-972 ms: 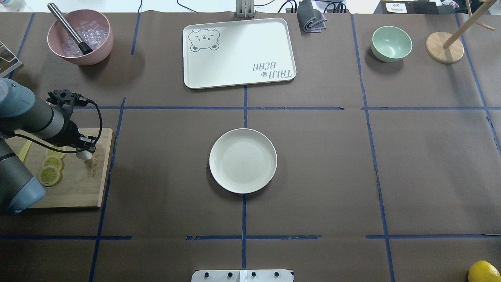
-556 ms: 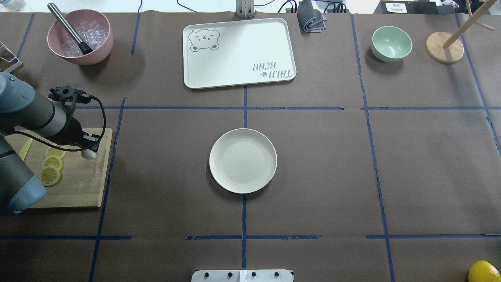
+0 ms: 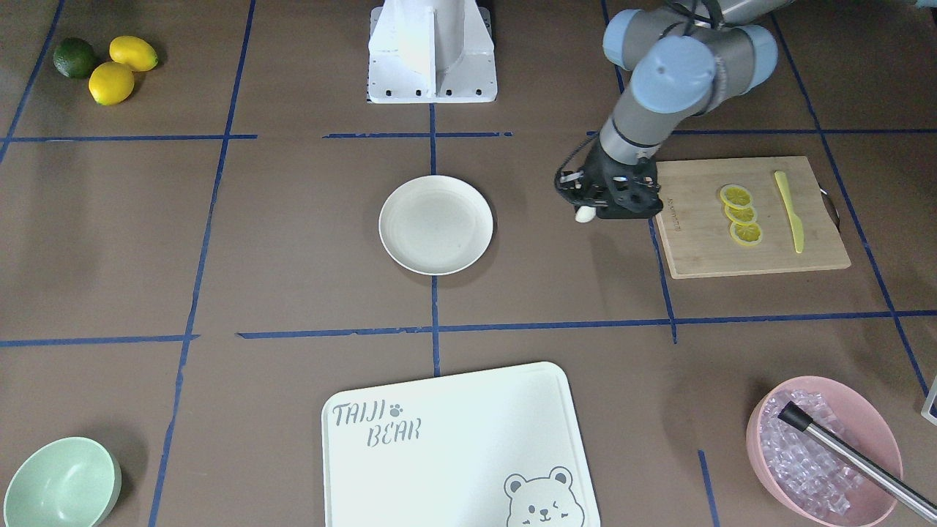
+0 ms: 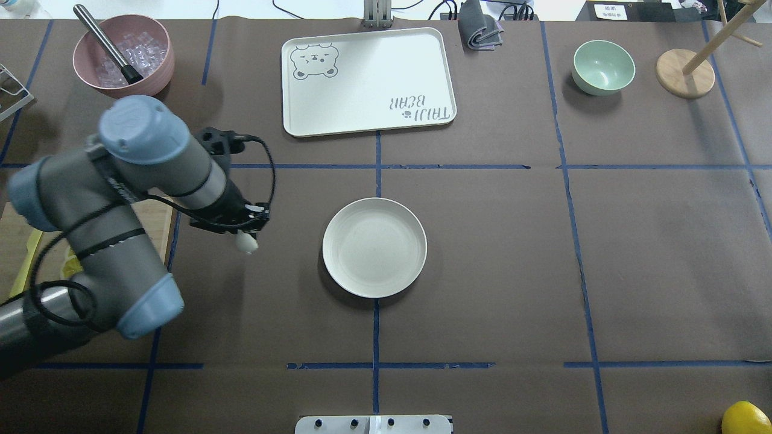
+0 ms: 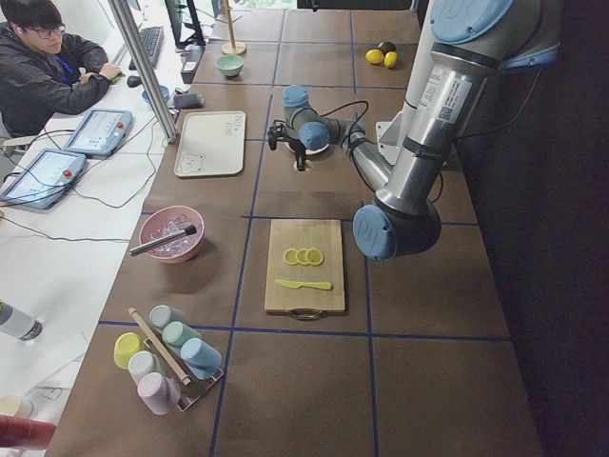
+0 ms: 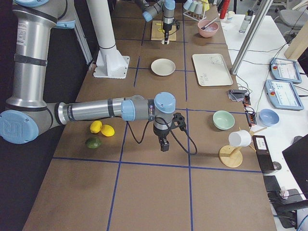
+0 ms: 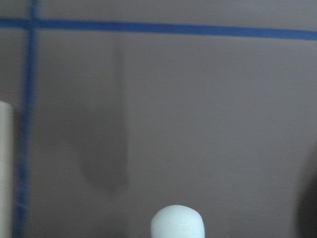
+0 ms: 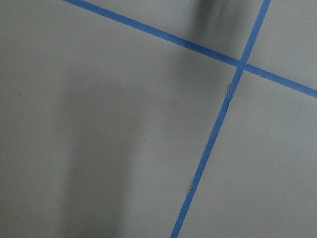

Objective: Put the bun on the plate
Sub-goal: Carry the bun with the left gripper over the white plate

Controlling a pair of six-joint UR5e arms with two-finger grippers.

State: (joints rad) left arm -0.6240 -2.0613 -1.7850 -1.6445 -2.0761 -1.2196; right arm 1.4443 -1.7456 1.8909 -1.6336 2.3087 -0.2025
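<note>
I'm watching left claw (image 4: 246, 234) clamping bun (image 4: 245, 243), bun sticking out beneath it, hanging over table (image 4: 494, 271) near plate (image 4: 374, 248), apart. Right claw (image 6: 164, 145): cannot tell state.

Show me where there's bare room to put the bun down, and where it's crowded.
The plate is wholly bare. Bare table lies between it and the tray, and from it toward the mint-green bowl. Crowded: the cutting board, with lemon slices and a knife. The left gripper holds the bun over bare table short of the plate.
</note>
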